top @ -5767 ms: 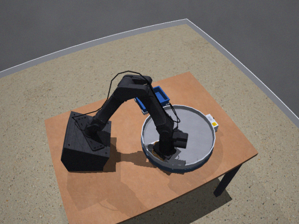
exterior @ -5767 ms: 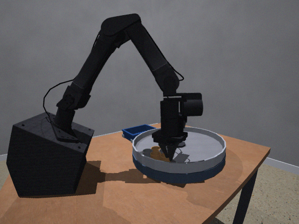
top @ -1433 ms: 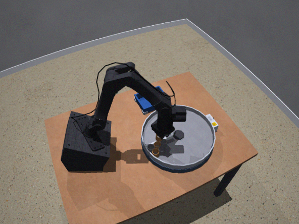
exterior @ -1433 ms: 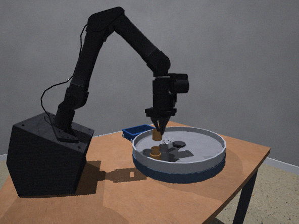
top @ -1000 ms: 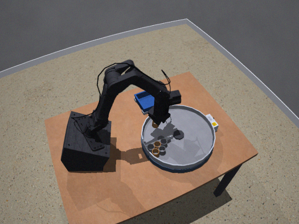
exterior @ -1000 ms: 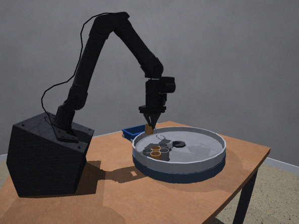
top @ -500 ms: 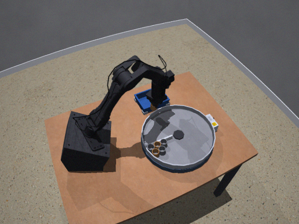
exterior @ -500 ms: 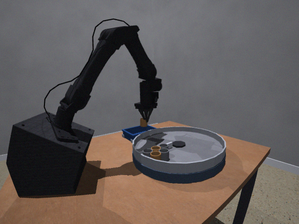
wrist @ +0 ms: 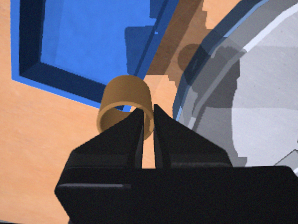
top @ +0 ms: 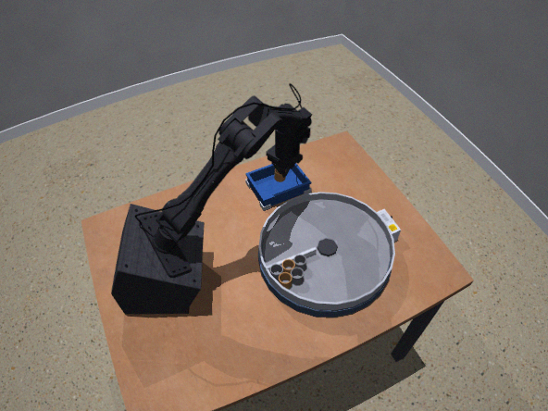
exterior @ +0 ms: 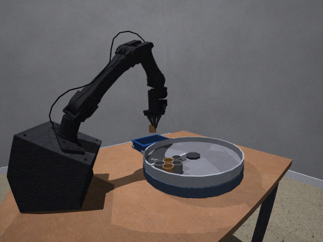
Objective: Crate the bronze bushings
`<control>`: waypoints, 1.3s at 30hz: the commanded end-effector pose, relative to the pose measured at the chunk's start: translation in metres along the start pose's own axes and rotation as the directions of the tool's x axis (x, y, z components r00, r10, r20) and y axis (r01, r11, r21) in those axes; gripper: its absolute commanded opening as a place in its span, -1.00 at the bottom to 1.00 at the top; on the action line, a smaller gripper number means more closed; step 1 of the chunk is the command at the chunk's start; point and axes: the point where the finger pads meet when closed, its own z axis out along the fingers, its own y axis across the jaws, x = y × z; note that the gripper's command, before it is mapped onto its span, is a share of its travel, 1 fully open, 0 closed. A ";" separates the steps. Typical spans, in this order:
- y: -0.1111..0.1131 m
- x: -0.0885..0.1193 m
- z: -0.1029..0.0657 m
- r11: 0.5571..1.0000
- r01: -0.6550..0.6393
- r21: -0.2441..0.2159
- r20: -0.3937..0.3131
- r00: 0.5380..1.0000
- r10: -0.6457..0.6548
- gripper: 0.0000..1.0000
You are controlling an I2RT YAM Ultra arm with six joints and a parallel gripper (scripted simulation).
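Observation:
My gripper (top: 280, 170) (exterior: 153, 126) (wrist: 148, 111) is shut on the wall of a bronze bushing (top: 280, 176) (exterior: 152, 128) (wrist: 125, 103) and holds it in the air above the blue crate (top: 278, 183) (exterior: 148, 142) (wrist: 85, 45), near the crate's edge next to the turntable. The grey turntable (top: 327, 250) (exterior: 193, 163) carries two bronze bushings (top: 289, 265) (top: 285, 279) (exterior: 168, 167) and three steel bushings (top: 277, 268) (top: 301, 261) (top: 297, 274) (exterior: 177, 164), clustered beside a divider at its near left. The crate's floor looks bare in the wrist view.
A dark hub (top: 328, 246) sits at the turntable's centre. A small white box (top: 390, 224) is fixed to the turntable's far right rim. The arm's black base block (top: 155, 264) stands at the table's left.

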 end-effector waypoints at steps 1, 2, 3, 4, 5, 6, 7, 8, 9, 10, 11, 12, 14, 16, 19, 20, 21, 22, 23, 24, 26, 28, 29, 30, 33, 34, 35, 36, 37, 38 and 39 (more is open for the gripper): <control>0.010 -0.016 -0.015 0.999 -0.031 0.013 0.005 1.000 0.031 -1.00; 0.013 -0.019 -0.015 0.999 -0.031 0.013 0.005 1.000 0.031 -1.00; 0.016 -0.022 -0.015 0.999 -0.031 0.013 0.005 1.000 0.031 -1.00; 0.016 -0.022 -0.015 0.999 -0.031 0.013 0.005 1.000 0.031 -1.00; 0.016 -0.022 -0.015 0.999 -0.031 0.013 0.005 1.000 0.031 -1.00; 0.019 -0.025 -0.015 0.999 -0.031 0.013 0.005 1.000 0.031 -1.00; 0.021 -0.027 -0.015 0.999 -0.031 0.013 0.005 1.000 0.031 -1.00; 0.024 -0.029 -0.015 0.999 -0.031 0.013 0.005 1.000 0.031 -1.00; 0.026 -0.031 -0.015 0.999 -0.031 0.013 0.005 1.000 0.031 -1.00; 0.028 -0.033 -0.015 0.999 -0.031 0.013 0.005 1.000 0.031 -1.00; 0.030 -0.035 -0.015 0.999 -0.031 0.013 0.005 1.000 0.031 -1.00; 0.032 -0.037 -0.015 0.999 -0.031 0.013 0.005 1.000 0.031 -1.00; 0.035 -0.040 -0.015 0.999 -0.031 0.013 0.006 1.000 0.031 -1.00; 0.038 -0.042 -0.015 0.999 -0.031 0.012 0.006 1.000 0.031 -1.00; 0.038 -0.048 -0.023 0.999 -0.038 0.010 0.023 0.999 0.038 -1.00; 0.039 -0.048 -0.023 0.999 -0.038 0.010 0.023 0.999 0.038 -1.00; 0.039 -0.048 -0.023 0.999 -0.038 0.010 0.023 0.999 0.038 -1.00; 0.039 -0.048 -0.023 0.999 -0.038 0.010 0.023 0.999 0.038 -1.00; 0.039 -0.050 -0.024 0.999 -0.039 0.010 0.025 0.999 0.039 -1.00; 0.043 -0.047 -0.015 0.999 -0.031 0.012 0.006 1.000 0.031 -1.00; 0.045 -0.048 -0.015 0.999 -0.031 0.008 0.005 1.000 0.031 -1.00; 0.041 -0.053 -0.028 0.999 -0.041 0.004 0.032 0.999 0.041 -1.00; 0.041 -0.053 -0.029 0.999 -0.043 0.004 0.035 0.998 0.042 -1.00; 0.042 -0.053 -0.026 0.999 -0.040 0.005 0.027 0.999 0.040 -1.00; 0.044 -0.051 -0.021 0.999 -0.032 0.008 0.007 0.999 0.032 -1.00; 0.044 -0.052 -0.021 0.999 -0.036 0.007 0.017 0.999 0.035 -1.00; 0.044 -0.052 -0.024 0.999 -0.038 0.006 0.023 0.999 0.038 -1.00; 0.043 -0.053 -0.026 0.999 -0.040 0.005 0.028 0.999 0.040 -1.00; 0.043 -0.053 -0.026 0.999 -0.040 0.005 0.029 0.999 0.040 -1.00; 0.043 -0.053 -0.026 0.999 -0.040 0.005 0.029 0.999 0.040 -1.00; 0.043 -0.053 -0.026 0.999 -0.040 0.005 0.029 0.999 0.040 -1.00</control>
